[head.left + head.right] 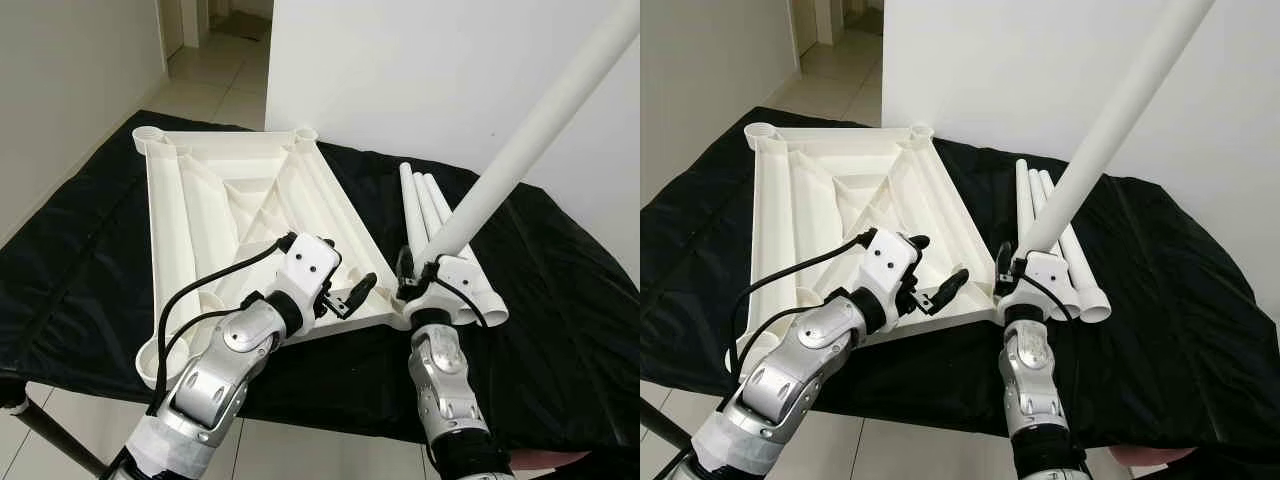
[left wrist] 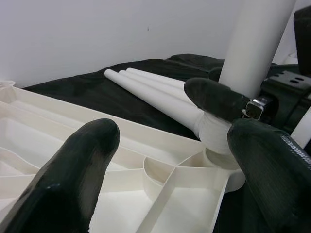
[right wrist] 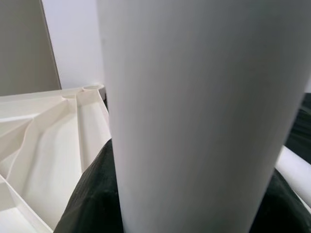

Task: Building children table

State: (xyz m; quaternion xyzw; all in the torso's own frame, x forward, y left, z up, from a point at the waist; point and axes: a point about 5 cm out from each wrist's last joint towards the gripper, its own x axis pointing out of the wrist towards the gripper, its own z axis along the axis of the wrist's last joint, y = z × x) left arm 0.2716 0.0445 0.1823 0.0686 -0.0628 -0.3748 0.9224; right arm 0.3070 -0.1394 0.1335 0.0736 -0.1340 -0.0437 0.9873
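Note:
A white plastic table top lies upside down on a black cloth, ribs and corner sockets facing up. My right gripper is shut on a long white table leg. The leg leans up to the right, and its lower end meets the near right corner socket. That leg is very close in the right wrist view. My left gripper hovers open over the top's near right part, just left of that socket, holding nothing. Its black fingers frame the socket.
Three more white legs lie side by side on the cloth, right of the top. A white wall stands close behind. A tiled hallway opens at the far left. The cloth's near edge drops to tiled floor.

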